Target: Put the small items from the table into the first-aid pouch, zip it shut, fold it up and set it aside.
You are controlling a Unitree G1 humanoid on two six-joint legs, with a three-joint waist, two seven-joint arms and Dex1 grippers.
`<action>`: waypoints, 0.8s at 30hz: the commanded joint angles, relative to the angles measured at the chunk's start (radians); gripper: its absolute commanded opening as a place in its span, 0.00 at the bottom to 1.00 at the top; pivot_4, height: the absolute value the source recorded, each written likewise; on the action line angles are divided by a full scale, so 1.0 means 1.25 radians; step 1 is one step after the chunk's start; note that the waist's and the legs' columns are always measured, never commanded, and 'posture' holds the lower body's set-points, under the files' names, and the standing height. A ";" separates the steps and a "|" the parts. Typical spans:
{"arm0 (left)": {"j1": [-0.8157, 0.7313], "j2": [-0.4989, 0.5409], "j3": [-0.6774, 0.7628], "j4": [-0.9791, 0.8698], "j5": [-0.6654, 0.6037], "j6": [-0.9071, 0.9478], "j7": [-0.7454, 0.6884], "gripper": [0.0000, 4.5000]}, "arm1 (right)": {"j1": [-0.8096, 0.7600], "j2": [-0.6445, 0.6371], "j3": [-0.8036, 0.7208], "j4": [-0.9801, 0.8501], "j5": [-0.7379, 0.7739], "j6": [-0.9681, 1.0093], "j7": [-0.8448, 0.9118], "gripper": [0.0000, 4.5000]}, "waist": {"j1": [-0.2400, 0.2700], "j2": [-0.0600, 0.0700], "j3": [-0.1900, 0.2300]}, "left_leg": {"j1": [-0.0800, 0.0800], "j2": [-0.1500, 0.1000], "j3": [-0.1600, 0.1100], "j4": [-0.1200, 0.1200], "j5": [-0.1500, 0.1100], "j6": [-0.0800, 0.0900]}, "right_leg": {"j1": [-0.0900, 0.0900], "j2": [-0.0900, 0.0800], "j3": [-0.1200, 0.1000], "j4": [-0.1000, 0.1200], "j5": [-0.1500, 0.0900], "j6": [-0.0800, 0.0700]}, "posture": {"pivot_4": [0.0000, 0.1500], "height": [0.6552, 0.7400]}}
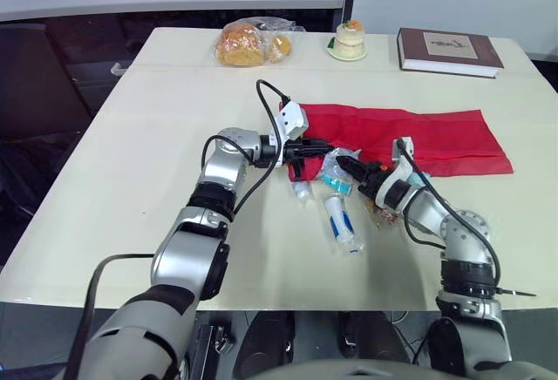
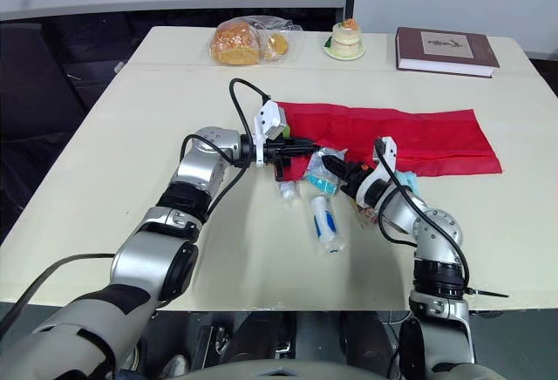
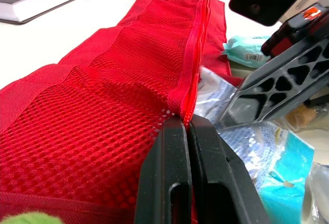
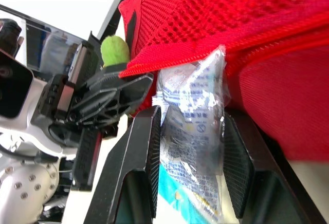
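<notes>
left gripper (image 3: 186, 122): shut tight on zipper edge of red pouch (image 1: 410, 132), pouch flat on table (image 1: 131, 179)
right gripper (image 4: 189, 112): part open around clear packet (image 4: 198, 93)
packet to pouch mouth: tip at opening, long axis pointing in

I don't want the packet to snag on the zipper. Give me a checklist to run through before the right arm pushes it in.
1. Left gripper pinched on the zipper edge of the red pouch: ok.
2. Right gripper holding the clear packet between both fingers: not ok yet, they are still open around it.
3. Packet tip tucked under the zipper edge: ok.
4. Pouch mouth open wide enough: cannot tell.
5. Packet fully inside: not ok, most of it is outside.
6. All small items packed: not ok, a blue-and-white packet lies loose beside the pouch.
</notes>
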 commanded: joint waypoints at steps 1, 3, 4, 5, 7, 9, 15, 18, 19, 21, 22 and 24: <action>-0.018 -0.002 0.002 -0.005 -0.012 -0.021 -0.004 0.00 | 0.004 -0.009 -0.009 -0.046 0.026 0.017 -0.002 0.38 | 0.000 0.000 0.000 | 0.000 0.000 0.000 0.000 0.000 0.000 | 0.000 0.000 0.000 0.000 0.000 0.000 | 1.00 0.87; -0.019 -0.004 0.001 -0.004 -0.012 -0.022 -0.004 0.00 | 0.007 -0.013 -0.002 -0.052 0.024 0.025 -0.002 0.32 | 0.000 0.000 0.000 | 0.000 0.000 0.000 0.000 0.000 0.000 | 0.000 0.000 0.000 0.000 0.000 0.000 | 1.00 0.87; -0.020 -0.004 0.001 -0.003 -0.012 -0.022 -0.004 0.00 | 0.008 -0.013 0.000 -0.054 0.023 0.028 -0.002 0.27 | 0.000 0.000 0.000 | 0.000 0.000 0.000 0.000 0.000 0.000 | 0.000 0.000 0.000 0.000 0.000 0.000 | 1.00 0.87; -0.020 -0.004 0.001 -0.002 -0.012 -0.023 -0.004 0.00 | 0.010 -0.015 0.003 -0.057 0.020 0.031 -0.001 0.22 | 0.000 0.000 0.000 | 0.000 0.000 0.000 0.000 0.000 0.000 | 0.000 0.000 0.000 0.000 0.000 0.000 | 1.00 0.87; -0.022 -0.004 0.001 0.003 -0.011 -0.025 -0.005 0.00 | 0.012 -0.017 0.005 -0.059 0.016 0.035 -0.001 0.05 | 0.000 0.000 0.000 | 0.000 0.000 0.000 0.000 0.000 0.000 | 0.000 0.000 0.000 0.000 0.000 0.000 | 1.00 0.87; -0.023 -0.004 0.001 0.005 -0.011 -0.026 -0.006 0.00 | 0.015 -0.019 0.007 -0.060 0.013 0.036 0.001 0.00 | 0.000 0.000 0.000 | 0.000 0.000 0.000 0.000 0.000 0.000 | 0.000 0.000 0.000 0.000 0.000 0.000 | 1.00 0.87; -0.022 -0.006 -0.002 0.004 -0.010 -0.025 -0.012 0.00 | 0.003 -0.012 -0.001 -0.055 0.018 0.027 -0.006 0.00 | 0.000 0.000 0.000 | 0.000 0.000 0.000 0.000 0.000 0.000 | 0.000 0.000 0.000 0.000 0.000 0.000 | 1.00 0.87; -0.020 -0.008 -0.003 0.000 -0.012 -0.024 -0.016 0.00 | -0.009 0.012 -0.019 -0.048 0.045 0.023 -0.031 0.00 | 0.000 0.000 0.000 | 0.000 0.000 0.000 0.000 0.000 0.000 | 0.000 0.000 0.000 0.000 0.000 0.000 | 1.00 0.87; -0.019 -0.009 -0.002 -0.002 -0.014 -0.023 -0.017 0.00 | -0.012 0.023 -0.025 -0.045 0.055 0.023 -0.042 0.00 | 0.000 0.000 0.000 | 0.000 0.000 0.000 0.000 0.000 0.000 | 0.000 0.000 0.000 0.000 0.000 0.000 | 1.00 0.87; -0.017 -0.012 0.000 -0.007 -0.019 -0.018 -0.020 0.00 | -0.013 0.046 -0.032 -0.036 0.069 0.017 -0.059 0.00 | 0.000 0.000 0.000 | 0.000 0.000 0.000 0.000 0.000 0.000 | 0.000 0.000 0.000 0.000 0.000 0.000 | 1.00 0.87; -0.016 -0.014 0.001 -0.011 -0.023 -0.013 -0.023 0.00 | -0.013 0.062 -0.038 -0.030 0.073 0.007 -0.068 0.00 | 0.000 0.000 0.000 | 0.000 0.000 0.000 0.000 0.000 0.000 | 0.000 0.000 0.000 0.000 0.000 0.000 | 1.00 0.87; -0.014 -0.015 0.001 -0.017 -0.027 -0.006 -0.030 0.00 | -0.018 0.093 -0.059 -0.011 0.086 -0.018 -0.091 0.00 | 0.000 0.000 0.000 | 0.000 0.000 0.000 0.000 0.000 0.000 | 0.000 0.000 0.000 0.000 0.000 0.000 | 1.00 0.87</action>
